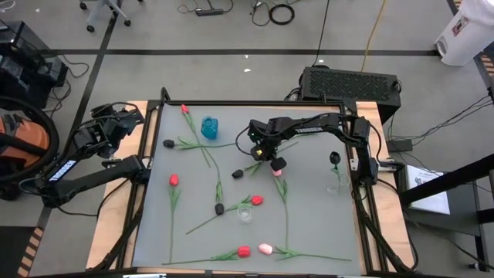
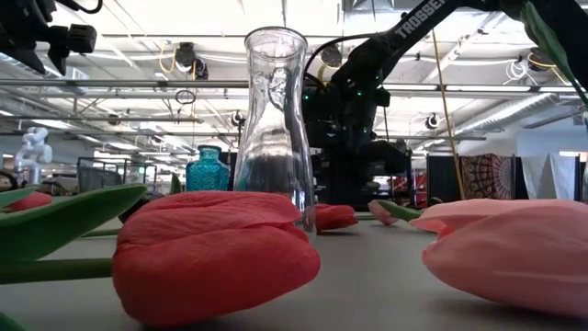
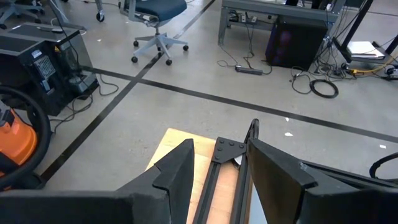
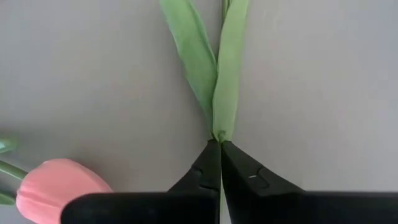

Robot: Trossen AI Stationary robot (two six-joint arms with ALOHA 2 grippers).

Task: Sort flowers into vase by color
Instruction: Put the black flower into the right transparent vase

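Right hand (image 4: 220, 144) pinched on smooth green tulip leaves (image 4: 219, 68); left hand (image 3: 217, 165) open, off-table.

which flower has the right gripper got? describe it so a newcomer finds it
Start at the right gripper, mid-table. It is shut on the flower whose black head lies just beside its fingers, stem running back and to the right. Its neighbours differ: a pink tulip and a red tulip.

Grey concrete floor (image 3: 186, 106) with dark seams, blue office chair (image 3: 158, 18), strewn cables (image 3: 323, 87).
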